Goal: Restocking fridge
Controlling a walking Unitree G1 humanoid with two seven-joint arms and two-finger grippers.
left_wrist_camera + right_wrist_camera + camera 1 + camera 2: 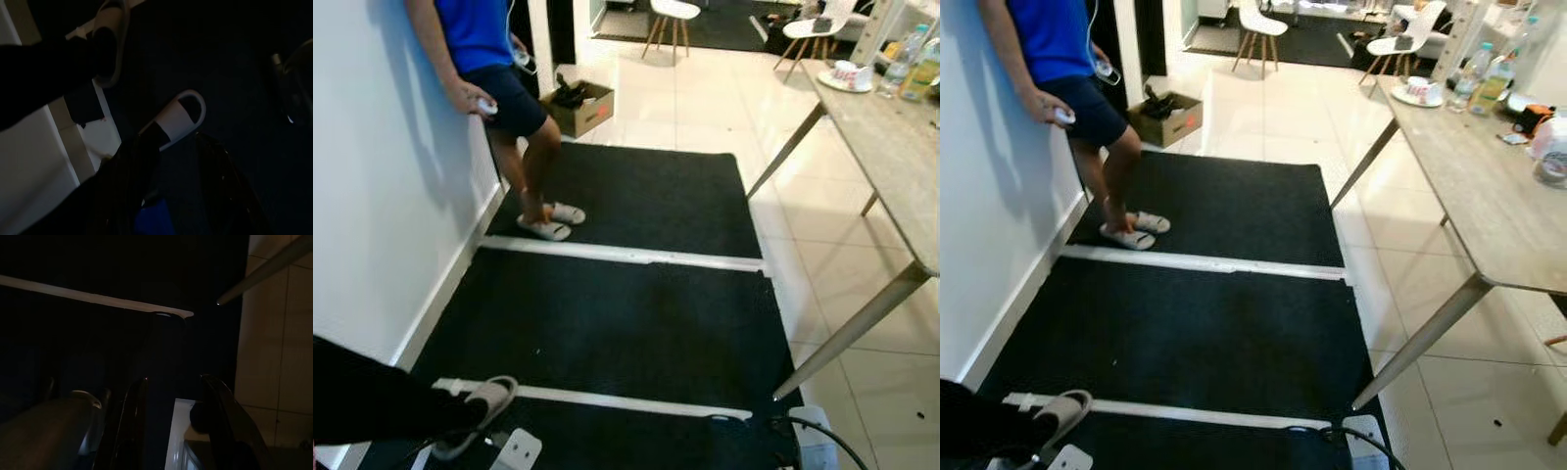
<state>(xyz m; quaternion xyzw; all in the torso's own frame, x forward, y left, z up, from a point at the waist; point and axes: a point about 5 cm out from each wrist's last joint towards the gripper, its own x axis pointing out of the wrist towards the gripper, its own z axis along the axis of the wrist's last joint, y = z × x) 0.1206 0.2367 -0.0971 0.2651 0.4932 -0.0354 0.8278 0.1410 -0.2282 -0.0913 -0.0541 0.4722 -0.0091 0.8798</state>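
Left gripper [178, 161] hangs fingers spread over dark mats [607, 333]; right gripper [173, 406] spread too. Person [480, 59] upper left, table [1489, 215] along the right edge.

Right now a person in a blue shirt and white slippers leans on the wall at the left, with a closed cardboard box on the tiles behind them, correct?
Nearly. The brown cardboard box is open, not closed: the left eye view shows its flaps up and dark items inside. The person in the blue shirt and white slippers does lean on the white wall.
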